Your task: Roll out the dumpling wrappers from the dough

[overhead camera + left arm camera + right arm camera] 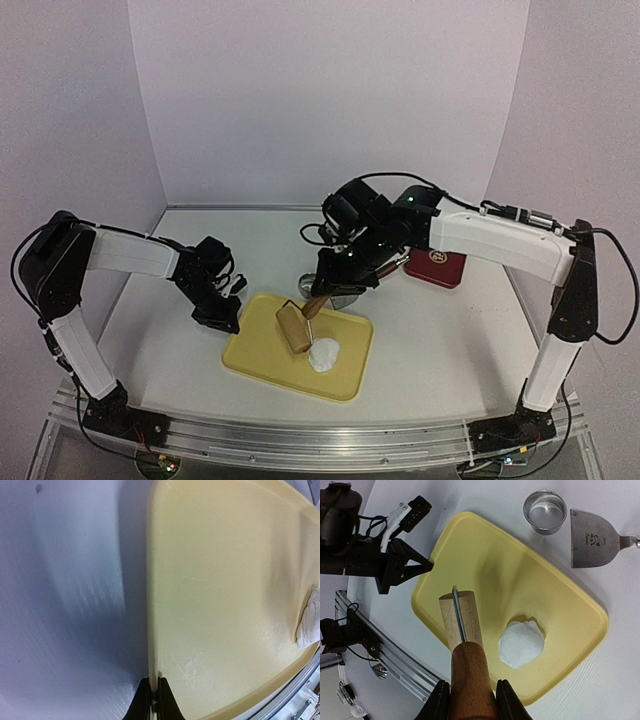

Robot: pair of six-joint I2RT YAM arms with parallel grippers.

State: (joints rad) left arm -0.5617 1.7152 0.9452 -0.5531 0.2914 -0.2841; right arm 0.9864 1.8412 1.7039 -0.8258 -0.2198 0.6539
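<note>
My right gripper (472, 700) is clamped on the handle of the pin (462, 620); both fingers press against the wood. The roller's long axis runs up and down the right wrist frame, in line with the handle. The dough (521, 644) lies right of the roller in that frame, near it but not touching, level with the roller's lower end. Finding: a sideways move toward frame right, across the roller's axis, would bring the roller onto the dough. I cannot tell whether the roller rests on the tray (485, 545) or hangs just above it. My right arm is plainly the nearer. My left gripper (152, 700) is closed on the tray's rim at about the middle of the left edge, well apart from the dough. The dough is a matte white, rounded, uneven lump, not flattened, in the tray's lower right part. No wrappers are visible.
</note>
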